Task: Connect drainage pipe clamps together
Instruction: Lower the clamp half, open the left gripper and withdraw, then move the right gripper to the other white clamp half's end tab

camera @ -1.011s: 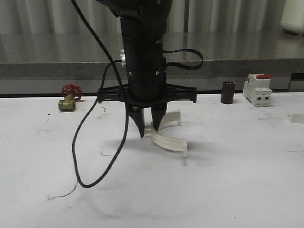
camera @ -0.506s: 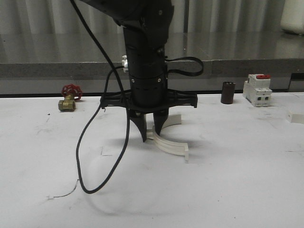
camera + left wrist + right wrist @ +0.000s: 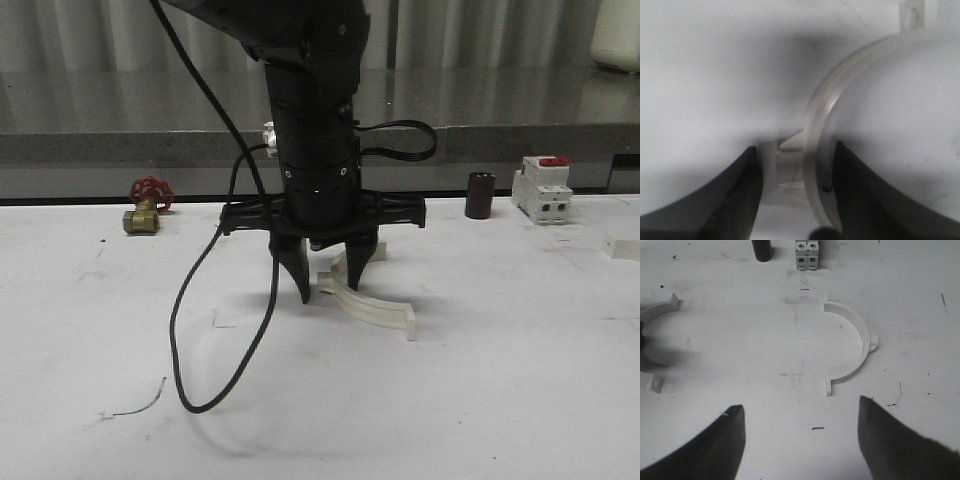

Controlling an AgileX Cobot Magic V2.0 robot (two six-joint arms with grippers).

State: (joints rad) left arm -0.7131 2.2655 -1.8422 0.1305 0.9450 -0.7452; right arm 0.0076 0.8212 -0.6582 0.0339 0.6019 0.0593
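Note:
One white half-ring drainage pipe clamp (image 3: 372, 306) lies on the white table under my left gripper (image 3: 330, 290). In the left wrist view its curved band (image 3: 812, 125) and middle tab (image 3: 790, 167) sit between the two dark fingers. One finger (image 3: 855, 195) touches the band's inner side, and a narrow gap shows beside the other. The left gripper (image 3: 796, 192) is open around the clamp. The second clamp (image 3: 856, 347) lies flat and alone ahead of my right gripper (image 3: 802, 440), which hangs open above bare table. The first clamp's end (image 3: 657, 310) shows at that view's edge.
A brass valve with a red handle (image 3: 147, 205) sits at the back left. A dark cylinder (image 3: 480, 195) and a white breaker with a red top (image 3: 542, 190) stand at the back right. The left arm's black cable (image 3: 195, 330) loops onto the table. A raised ledge (image 3: 520, 140) runs behind.
The left gripper has shifted slightly right and down, and the clamp under it has slid right with it. Its fingers stand wider apart than half a second ago.

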